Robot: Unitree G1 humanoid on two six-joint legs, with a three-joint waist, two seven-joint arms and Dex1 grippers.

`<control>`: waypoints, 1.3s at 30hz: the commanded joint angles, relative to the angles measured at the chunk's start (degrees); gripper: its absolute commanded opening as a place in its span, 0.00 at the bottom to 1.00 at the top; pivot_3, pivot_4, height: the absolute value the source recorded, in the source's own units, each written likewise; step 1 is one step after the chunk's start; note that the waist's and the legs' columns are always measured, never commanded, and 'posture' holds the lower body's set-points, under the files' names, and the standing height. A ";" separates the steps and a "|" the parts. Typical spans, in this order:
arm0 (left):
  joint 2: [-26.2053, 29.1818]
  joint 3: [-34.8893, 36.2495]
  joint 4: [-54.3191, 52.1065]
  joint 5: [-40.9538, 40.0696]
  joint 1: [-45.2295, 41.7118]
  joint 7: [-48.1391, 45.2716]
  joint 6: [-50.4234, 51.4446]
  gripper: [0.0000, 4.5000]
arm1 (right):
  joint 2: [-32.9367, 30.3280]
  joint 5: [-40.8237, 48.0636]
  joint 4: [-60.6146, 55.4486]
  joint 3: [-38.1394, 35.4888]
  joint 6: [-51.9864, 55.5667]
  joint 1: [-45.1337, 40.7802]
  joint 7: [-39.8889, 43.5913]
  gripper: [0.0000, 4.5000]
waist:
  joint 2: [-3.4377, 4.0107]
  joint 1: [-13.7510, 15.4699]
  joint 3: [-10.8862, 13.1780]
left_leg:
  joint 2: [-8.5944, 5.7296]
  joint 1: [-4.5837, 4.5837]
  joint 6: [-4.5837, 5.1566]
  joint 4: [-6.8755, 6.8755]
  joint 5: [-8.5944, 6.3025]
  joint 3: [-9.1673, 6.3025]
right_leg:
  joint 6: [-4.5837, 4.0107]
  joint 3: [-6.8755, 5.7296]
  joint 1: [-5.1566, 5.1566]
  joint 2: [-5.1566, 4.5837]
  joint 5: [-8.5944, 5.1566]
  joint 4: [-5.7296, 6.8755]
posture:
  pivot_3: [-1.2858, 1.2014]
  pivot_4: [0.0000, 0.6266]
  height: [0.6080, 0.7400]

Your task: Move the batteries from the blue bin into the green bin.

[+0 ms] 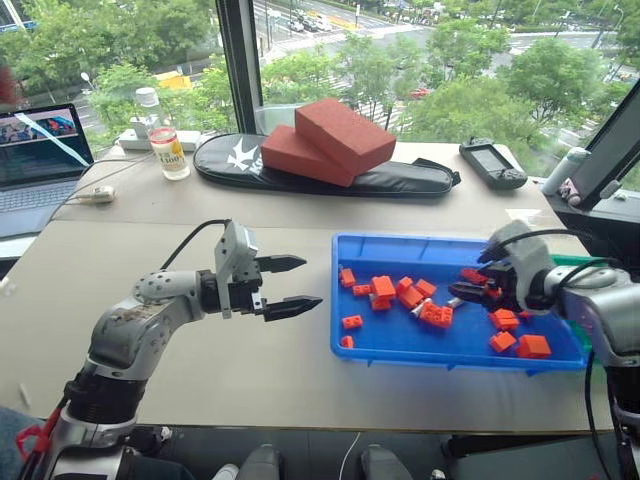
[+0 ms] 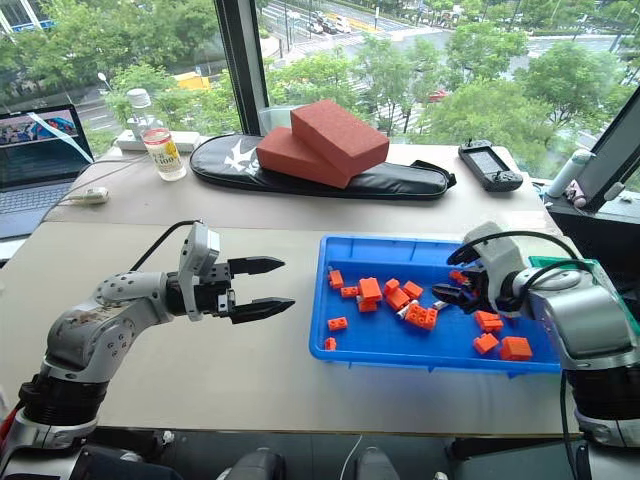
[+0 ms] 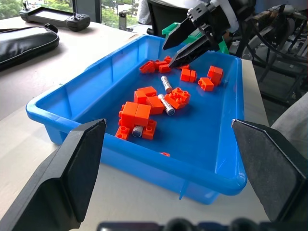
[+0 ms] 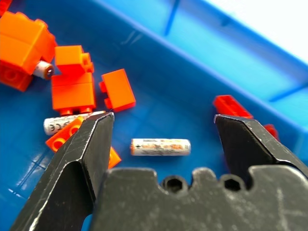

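Observation:
The blue bin sits on the table at the right and holds several orange-red toy bricks. Three batteries show among them: one lies alone on the blue floor, another rests against a brick, and a third pokes out from under bricks. My right gripper hangs open just above the lone battery, a finger on each side, touching nothing. A sliver of the green bin shows behind my right arm. My left gripper is open and empty, held level over the table left of the blue bin.
At the back of the table, two red blocks lie on a black bag. A handheld controller is to their right. A bottle and a laptop stand at the back left.

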 commanded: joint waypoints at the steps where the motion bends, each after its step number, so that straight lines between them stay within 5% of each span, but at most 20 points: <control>1: 0.06 1.20 -2.27 -0.72 0.02 0.64 -0.04 1.00 | 0.37 -2.94 7.17 1.86 -3.90 -3.43 0.52 0.87 | 0.00 -0.04 0.00 | 0.00 0.00 0.00 0.00 0.00 0.02 | 0.00 0.00 0.00 -0.01 0.00 -0.01 | 0.52 0.24 1.00; 24: 0.34 2.34 -3.46 -1.28 0.59 2.21 1.14 1.00 | 3.52 -6.05 13.09 4.18 -6.93 -1.56 2.64 0.87 | 0.00 -0.11 0.00 | 0.01 0.04 0.00 0.00 0.00 0.00 | 0.00 -0.01 0.02 0.02 0.00 0.02 | 0.52 0.24 1.00; 29: 0.25 2.21 -3.15 -1.17 0.27 2.14 1.07 1.00 | 3.67 -5.79 12.76 3.51 -6.38 -1.32 2.96 0.57 | 0.00 -0.11 0.00 | 0.02 0.04 0.00 0.00 0.00 0.00 | 0.00 -0.01 0.02 0.02 0.00 0.02 | 0.52 0.24 1.00; 39: 0.27 2.15 -2.97 -1.12 0.26 1.91 1.00 1.00 | 1.77 -4.02 6.41 -1.56 -3.36 -1.34 2.68 0.56 | 0.00 -0.08 0.00 | 0.01 0.02 0.00 0.00 0.00 0.00 | 0.00 0.00 0.01 0.01 0.00 0.02 | 0.52 0.24 1.00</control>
